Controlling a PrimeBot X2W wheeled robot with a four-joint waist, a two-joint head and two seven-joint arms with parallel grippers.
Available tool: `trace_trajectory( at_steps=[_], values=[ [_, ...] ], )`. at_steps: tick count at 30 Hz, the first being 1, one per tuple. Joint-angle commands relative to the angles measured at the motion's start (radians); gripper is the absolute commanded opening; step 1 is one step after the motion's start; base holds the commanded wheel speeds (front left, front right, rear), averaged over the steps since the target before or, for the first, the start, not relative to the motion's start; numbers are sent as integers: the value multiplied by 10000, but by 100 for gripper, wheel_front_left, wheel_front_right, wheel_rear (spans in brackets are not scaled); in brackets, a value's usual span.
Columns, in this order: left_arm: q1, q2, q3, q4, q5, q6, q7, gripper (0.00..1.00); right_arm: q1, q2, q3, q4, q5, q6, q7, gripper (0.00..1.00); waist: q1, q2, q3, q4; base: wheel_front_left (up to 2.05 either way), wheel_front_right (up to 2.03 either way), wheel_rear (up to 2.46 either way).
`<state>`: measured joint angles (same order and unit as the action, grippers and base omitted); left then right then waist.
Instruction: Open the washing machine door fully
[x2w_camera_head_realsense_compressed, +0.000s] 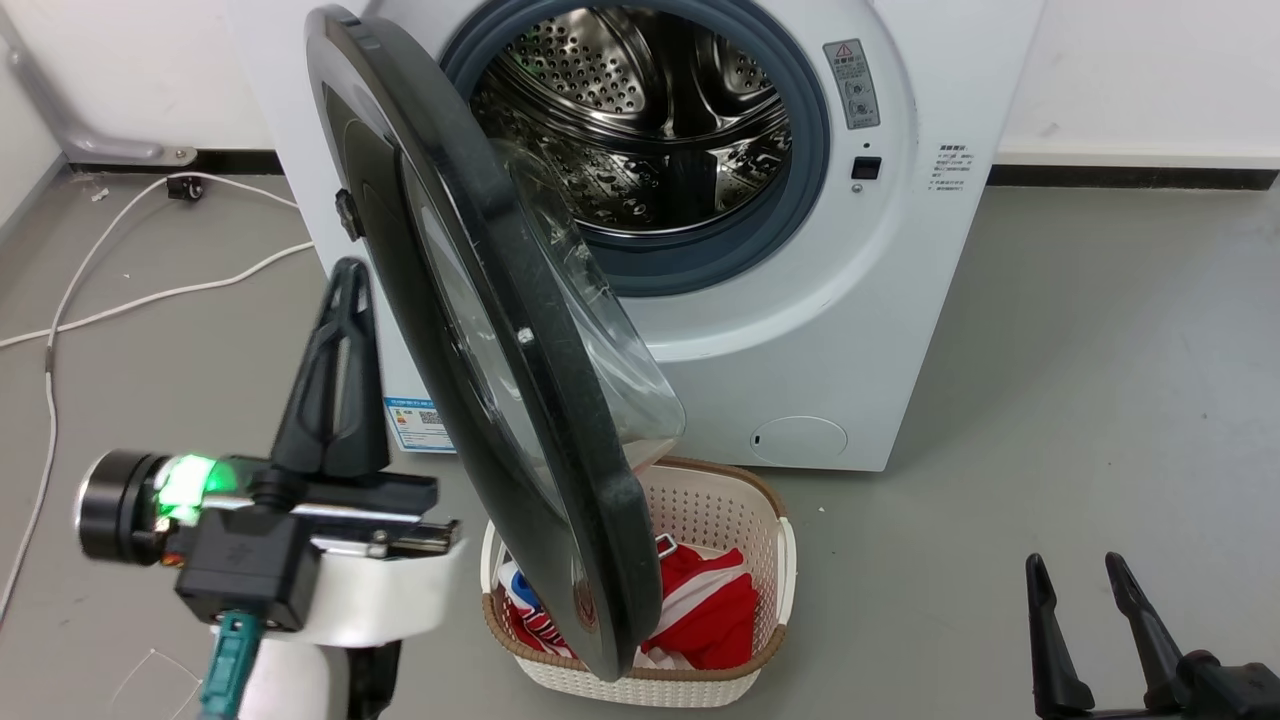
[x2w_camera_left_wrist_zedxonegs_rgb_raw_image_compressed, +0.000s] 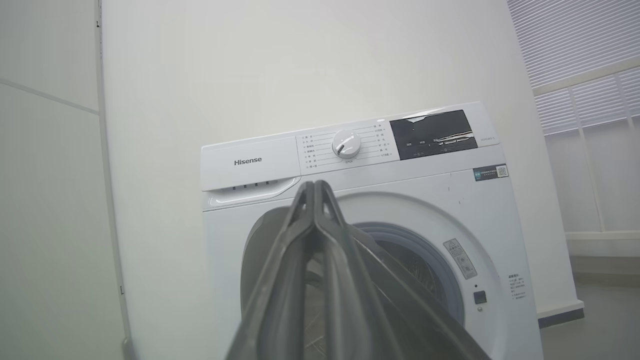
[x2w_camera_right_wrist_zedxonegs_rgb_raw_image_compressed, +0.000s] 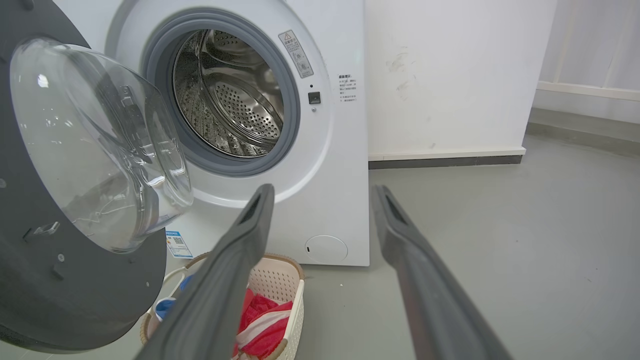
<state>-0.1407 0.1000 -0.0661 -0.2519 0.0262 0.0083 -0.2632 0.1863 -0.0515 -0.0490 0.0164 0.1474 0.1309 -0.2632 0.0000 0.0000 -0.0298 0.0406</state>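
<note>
What stands where
The washing machine door (x2w_camera_head_realsense_compressed: 505, 300) juts from the washing machine (x2w_camera_head_realsense_compressed: 850, 330) at its left, over a basket (x2w_camera_head_realsense_compressed: 770, 520) on the floor (x2w_camera_head_realsense_compressed: 1100, 350); left gripper (x2w_camera_head_realsense_compressed: 345, 275) just left of the door, right gripper (x2w_camera_head_realsense_compressed: 1075, 562) well right.

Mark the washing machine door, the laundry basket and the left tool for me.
washing machine door (x2w_camera_head_realsense_compressed: 525, 400): head view, black rim edge facing the camera.
laundry basket (x2w_camera_head_realsense_compressed: 700, 510): head view, perforated inner wall.
left tool (x2w_camera_head_realsense_compressed: 347, 275): head view, its closed fingertips.
</note>
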Motion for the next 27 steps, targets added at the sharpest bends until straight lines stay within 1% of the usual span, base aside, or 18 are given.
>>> trace_trajectory(
  at_steps=[1, 5, 10, 12, 20, 27],
  values=[
    [-277, 22, -325, -302, 145, -79, -24, 0, -82, 24, 19, -19, -27, -2, -21, 100, 0, 0, 14, -1, 0, 0, 0],
    [-684, -6, -1155, -678, 262, -272, -24, 0, -122, 24, 54, -27, -64, -2, -21, 100, 0, 0, 53, -21, 0, 0, 0],
    [-994, -108, -2290, -783, 301, -499, -24, 0, -190, 25, 136, -24, -92, -2, -21, 100, 0, 0, 106, -73, 0, 0, 0],
    [-1072, -172, -2813, -698, 254, -590, -24, 0, -191, 25, 170, -13, -119, -2, -21, 100, 0, 0, 125, -95, 0, 0, 0],
    [-1010, -342, -4671, -215, 87, -731, -22, 0, -233, 25, 228, -16, -174, -2, -21, 100, 0, 0, 188, -193, 0, 0, 0],
    [-857, -389, -5754, 304, 62, -798, -23, 0, -217, 25, 215, 10, -250, -2, -21, 100, 0, 0, 221, -145, 0, 0, 0]
  ],
)
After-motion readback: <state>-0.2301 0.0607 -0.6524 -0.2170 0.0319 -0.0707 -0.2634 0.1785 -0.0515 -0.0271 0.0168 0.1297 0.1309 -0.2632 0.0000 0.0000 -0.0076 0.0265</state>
